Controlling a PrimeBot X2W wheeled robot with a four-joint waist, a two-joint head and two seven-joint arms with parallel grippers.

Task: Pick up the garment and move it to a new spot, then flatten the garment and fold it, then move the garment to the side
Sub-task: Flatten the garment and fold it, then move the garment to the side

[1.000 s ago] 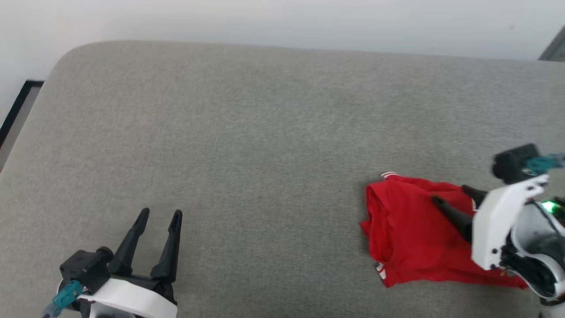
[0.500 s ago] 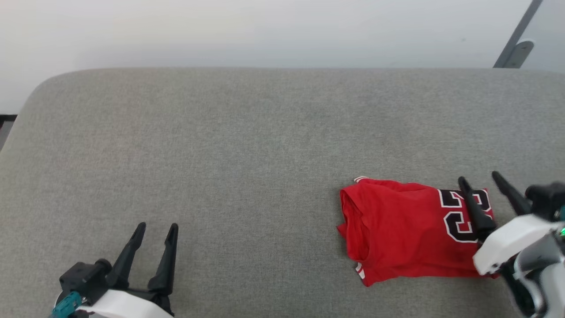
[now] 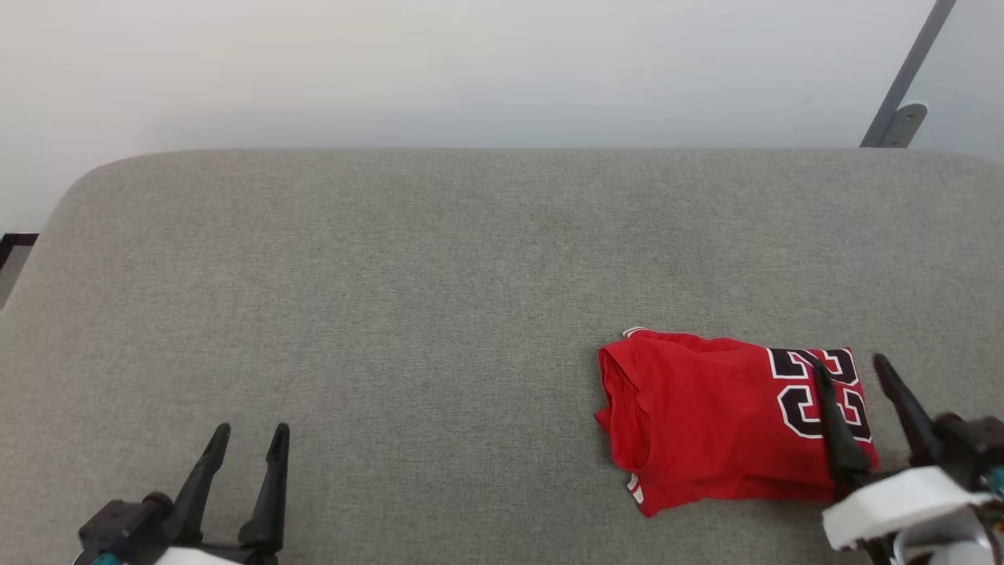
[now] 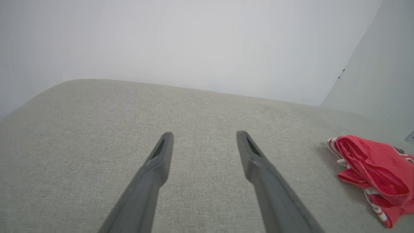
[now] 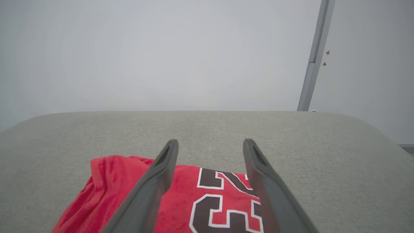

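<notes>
The garment [image 3: 706,416] lies folded on the right of the grey padded surface [image 3: 392,275], long axis left-right; my right fingers [image 3: 835,424], spread and empty, hang over its 23 end; my left fingers [image 3: 271,479], also spread, are well apart.

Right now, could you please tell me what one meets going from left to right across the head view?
The left gripper, open → grey cushion → folded red garment → right gripper, open, at the garment's right end.
</notes>
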